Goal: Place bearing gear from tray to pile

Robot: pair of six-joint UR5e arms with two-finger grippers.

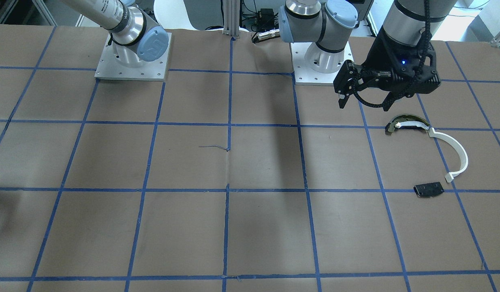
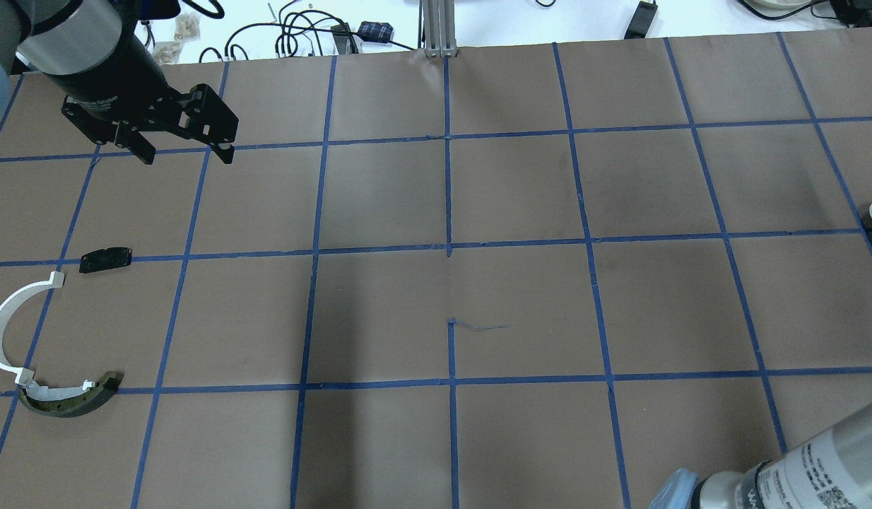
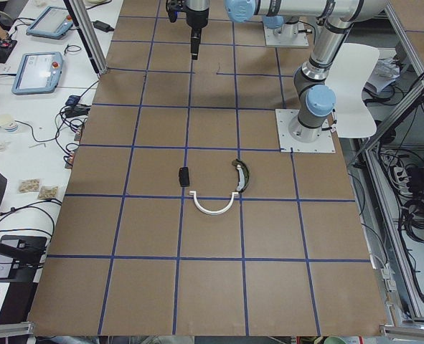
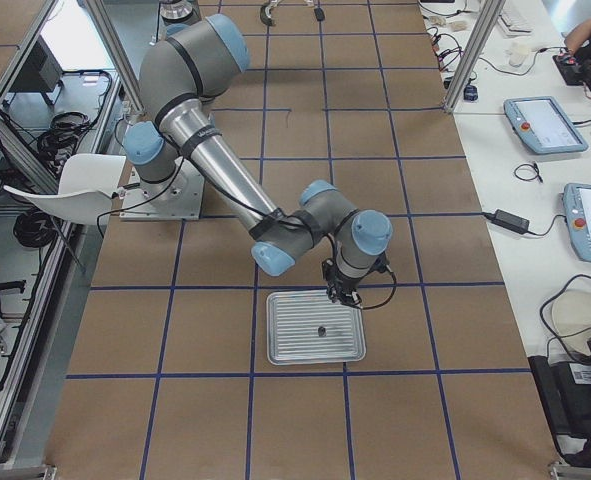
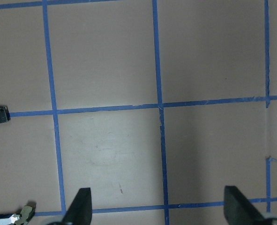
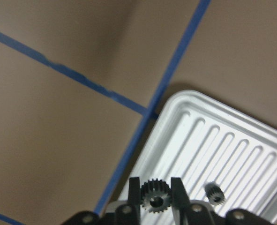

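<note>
Right gripper (image 6: pixel 155 189) clamps 1 bearing gear (image 6: pixel 155 200) at the tray (image 6: pixel 232 150) edge; the tray holds what looks like 1 smaller gear (image 6: pixel 214 193).

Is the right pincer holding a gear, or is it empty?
Holding one: the right wrist view shows the right pincer shut on a black gear, clamped between its fingers.

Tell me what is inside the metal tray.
One small dark gear lies on the tray's ridged floor. A second gear is pinched in the right tool over the tray's edge; the floor beneath that tool is covered.
</note>
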